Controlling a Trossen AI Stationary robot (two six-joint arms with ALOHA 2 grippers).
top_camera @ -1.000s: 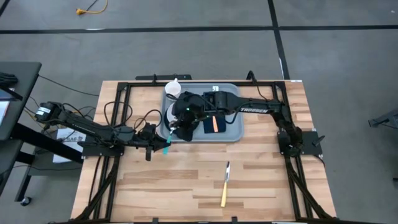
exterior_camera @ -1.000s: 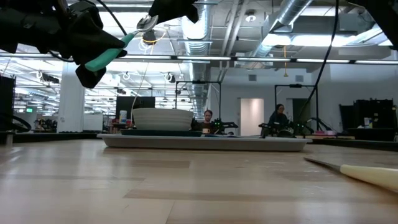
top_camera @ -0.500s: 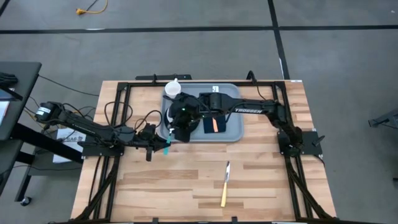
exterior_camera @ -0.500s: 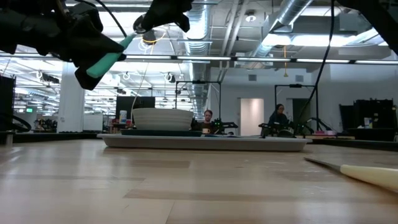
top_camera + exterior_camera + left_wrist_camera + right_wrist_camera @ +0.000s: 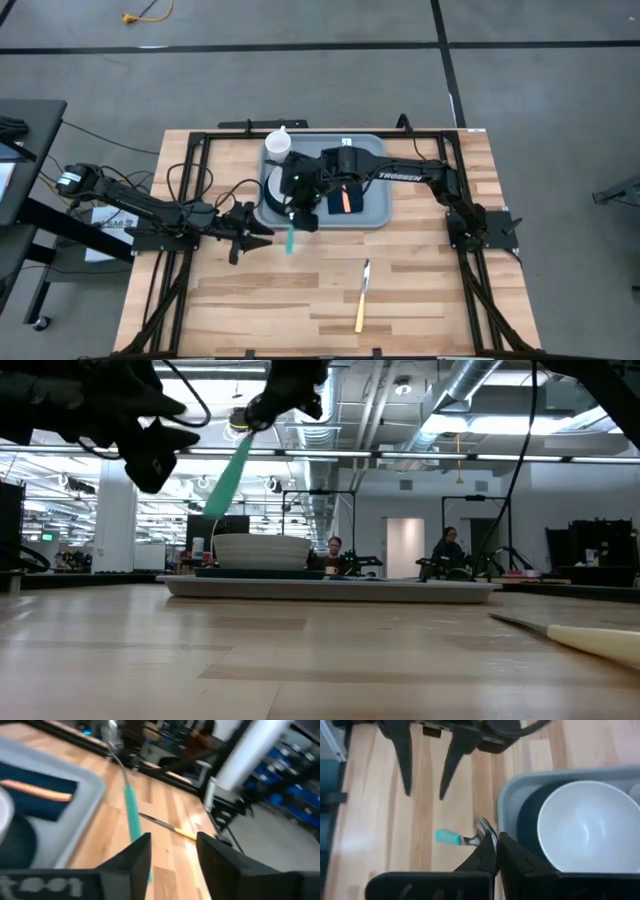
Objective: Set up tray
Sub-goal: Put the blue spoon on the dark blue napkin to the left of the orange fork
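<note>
Wooden table, tray at far centre. Right tool pinches teal-handled spoon by its neck above tray's near-left corner; left tool spread, alongside. Tray looks stiff, light; grip rim.

Grey floor around the table; exposed ceiling ducts beyond.

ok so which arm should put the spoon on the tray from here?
Right. The right arm has its jaws shut on the spoon by its metal end, at the tray near rim. The left arm sits beside it over the table, jaws open, holding nothing.
</note>
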